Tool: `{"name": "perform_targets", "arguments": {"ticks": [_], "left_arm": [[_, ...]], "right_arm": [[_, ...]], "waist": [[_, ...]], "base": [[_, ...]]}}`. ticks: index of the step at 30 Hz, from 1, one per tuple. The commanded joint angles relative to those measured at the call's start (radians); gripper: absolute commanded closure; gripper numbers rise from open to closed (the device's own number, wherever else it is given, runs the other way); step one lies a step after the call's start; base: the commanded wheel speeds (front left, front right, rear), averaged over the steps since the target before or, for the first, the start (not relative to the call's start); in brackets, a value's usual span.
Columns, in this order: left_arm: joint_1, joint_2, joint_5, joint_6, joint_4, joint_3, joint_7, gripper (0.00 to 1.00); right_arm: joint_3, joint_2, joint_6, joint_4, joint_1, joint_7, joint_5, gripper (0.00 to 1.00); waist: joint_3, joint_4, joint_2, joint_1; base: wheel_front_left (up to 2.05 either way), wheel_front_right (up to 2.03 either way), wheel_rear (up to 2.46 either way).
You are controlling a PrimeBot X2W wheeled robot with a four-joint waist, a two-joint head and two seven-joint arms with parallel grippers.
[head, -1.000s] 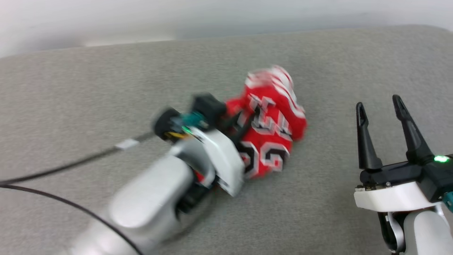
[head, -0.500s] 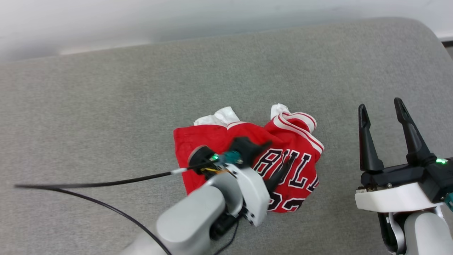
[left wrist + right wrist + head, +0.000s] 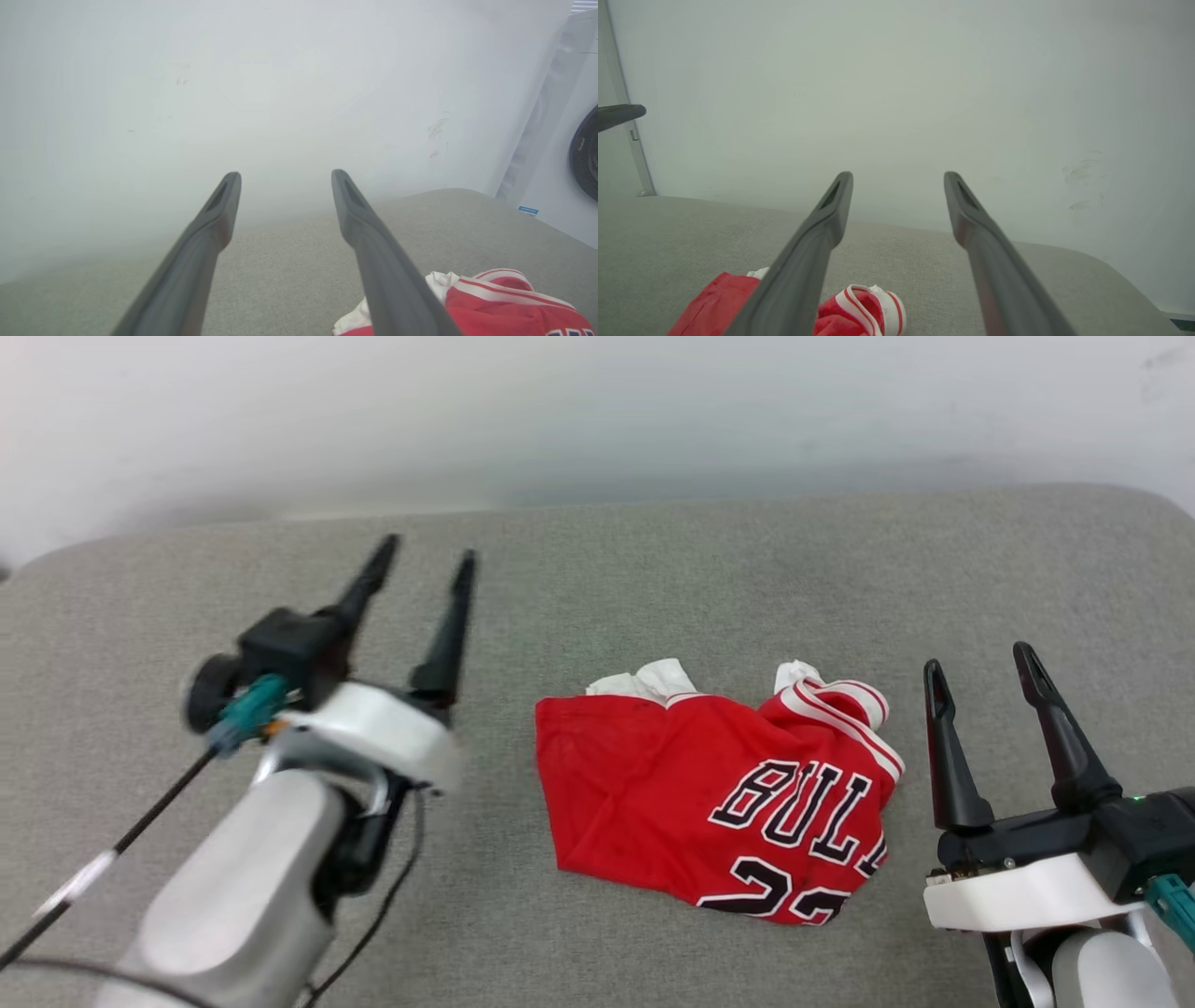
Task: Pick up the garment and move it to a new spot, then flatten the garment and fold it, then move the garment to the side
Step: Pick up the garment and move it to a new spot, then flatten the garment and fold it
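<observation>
The garment (image 3: 719,798), a red jersey with black "BULLS" lettering and white striped trim, lies crumpled on the grey cushion (image 3: 597,597), white sleeve bits poking out at its far edge. My left gripper (image 3: 425,555) stands open to the garment's left, well apart from it, nothing between its fingers. Just right of the garment my right gripper (image 3: 976,663) is open and empty too. In the left wrist view the garment (image 3: 490,303) shows at the lower right beside the open gripper (image 3: 285,175). In the right wrist view the garment (image 3: 868,310) lies below the open gripper (image 3: 896,176).
A white wall (image 3: 597,420) rises behind the cushion. A black cable (image 3: 121,840) trails from my left wrist over the cushion's left part. A white appliance (image 3: 565,163) with a dark round door stands at the right in the left wrist view.
My left gripper let go of the garment, opened, and pulled back to the left, away from it. The garment now lies on the cushion. The right gripper stayed open; the head camera shifted.
</observation>
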Motion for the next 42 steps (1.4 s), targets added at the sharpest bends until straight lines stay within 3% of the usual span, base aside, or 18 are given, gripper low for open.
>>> {"name": "perform_targets", "arguments": {"ticks": [1, 4, 8, 13, 16, 26, 33, 37, 42], "left_arm": [[0.045, 0.021, 0.028, 0.013, -0.033, 0.026, -0.005, 0.00], [0.156, 0.048, 0.067, 0.032, -0.134, 0.129, -0.005, 0.00], [0.340, 0.024, 0.094, 0.051, -0.239, 0.228, -0.004, 0.00], [0.519, -0.055, 0.151, 0.051, -0.308, 0.309, -0.004, 0.00], [0.583, -0.116, 0.176, 0.008, -0.325, 0.357, -0.004, 0.00], [0.592, -0.213, 0.296, -0.112, -0.283, 0.418, -0.004, 0.00], [0.512, -0.209, 0.344, -0.182, -0.256, 0.409, 0.007, 0.00], [0.382, -0.175, 0.340, -0.224, -0.244, 0.353, 0.142, 0.00], [0.173, -0.132, 0.258, -0.255, -0.196, 0.275, 0.472, 0.00]], "right_arm": [[0.002, 0.002, -0.001, -0.004, 0.009, -0.002, -0.008, 0.00], [0.007, 0.002, -0.001, -0.011, 0.025, -0.002, -0.008, 0.00], [0.014, 0.002, -0.001, -0.021, 0.035, -0.002, -0.006, 0.00], [0.013, 0.002, -0.001, -0.029, 0.042, -0.002, 0.011, 0.00], [0.015, 0.002, -0.001, -0.034, 0.045, -0.002, 0.015, 0.00], [0.015, 0.002, -0.001, -0.045, 0.038, -0.002, 0.019, 0.00], [0.010, 0.002, -0.001, -0.054, 0.014, -0.002, 0.014, 0.00], [0.000, 0.002, -0.001, -0.059, -0.001, -0.002, 0.013, 0.00], [0.003, 0.002, -0.001, -0.061, -0.020, -0.002, 0.016, 0.00]], "waist": [[-0.016, 0.016, 0.0000, 0.0001], [-0.024, 0.027, 0.0000, 0.0001], [-0.033, 0.032, 0.0000, 0.0001], [-0.036, 0.032, 0.0000, 0.0001], [-0.036, 0.033, 0.0000, 0.0001], [-0.011, 0.024, 0.0000, 0.0001], [0.039, 0.000, 0.0000, 0.0001], [0.076, -0.011, 0.0000, 0.0001], [0.127, -0.028, 0.0000, 0.0001]], "base": [[0.00, 0.00, 0.00], [0.00, 0.00, 0.00], [0.00, 0.00, 0.00], [0.00, 0.00, 0.00], [0.00, 0.00, 0.00], [0.00, 0.00, 0.00], [0.00, 0.00, 0.00], [0.00, 0.00, 0.00], [0.00, 0.00, 0.00]]}}
